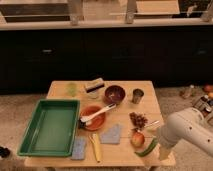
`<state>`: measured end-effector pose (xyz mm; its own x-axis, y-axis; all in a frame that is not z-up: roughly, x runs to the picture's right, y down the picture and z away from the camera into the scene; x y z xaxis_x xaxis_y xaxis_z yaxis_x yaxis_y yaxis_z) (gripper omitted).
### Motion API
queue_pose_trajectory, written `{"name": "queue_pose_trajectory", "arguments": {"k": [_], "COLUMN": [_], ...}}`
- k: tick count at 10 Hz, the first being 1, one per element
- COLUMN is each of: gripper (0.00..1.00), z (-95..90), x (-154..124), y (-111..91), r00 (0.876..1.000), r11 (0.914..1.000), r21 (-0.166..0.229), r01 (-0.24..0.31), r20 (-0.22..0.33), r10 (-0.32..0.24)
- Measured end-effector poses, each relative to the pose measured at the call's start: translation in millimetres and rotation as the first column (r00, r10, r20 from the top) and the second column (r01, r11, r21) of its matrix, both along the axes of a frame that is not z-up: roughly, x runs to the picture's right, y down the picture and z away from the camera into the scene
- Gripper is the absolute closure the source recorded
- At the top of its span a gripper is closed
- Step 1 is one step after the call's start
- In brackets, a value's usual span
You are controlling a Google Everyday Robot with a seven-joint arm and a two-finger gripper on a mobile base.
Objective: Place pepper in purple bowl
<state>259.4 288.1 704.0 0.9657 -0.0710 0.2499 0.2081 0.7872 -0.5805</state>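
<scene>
At the front right corner of the table, the green pepper lies slanted at the edge. The gripper at the end of the white arm is just above the pepper's right end. It may have hold of the pepper, but I cannot tell that or how far open it is.

Just left of the pepper is a red-orange fruit, then a grey cloth, a yellow utensil and a blue sponge. The green tray fills the left side. An orange bowl with a white utensil sits mid-table. Farther back, well apart from the pepper, stands the purple bowl, with a metal cup to its right.
</scene>
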Motion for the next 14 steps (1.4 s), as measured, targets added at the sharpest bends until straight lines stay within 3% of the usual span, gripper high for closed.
{"name": "queue_pose_trajectory", "arguments": {"k": [5,7,10,14], "gripper": [0.20,0.20,0.20,0.20], "z": [11.3,20.4,30.9,35.5], "x": [-2,-7,-8,3], "y": [20,28,39,42], "r00": [0.999,0.999,0.995,0.991], "r11": [0.9998,0.9998,0.9967,0.9916], "r21": [0.006,-0.018,-0.063,-0.082], "r01": [-0.017,-0.004,-0.051,-0.100], "r20": [0.031,0.041,0.082,0.084], "r10": [0.016,0.005,0.056,0.107]}}
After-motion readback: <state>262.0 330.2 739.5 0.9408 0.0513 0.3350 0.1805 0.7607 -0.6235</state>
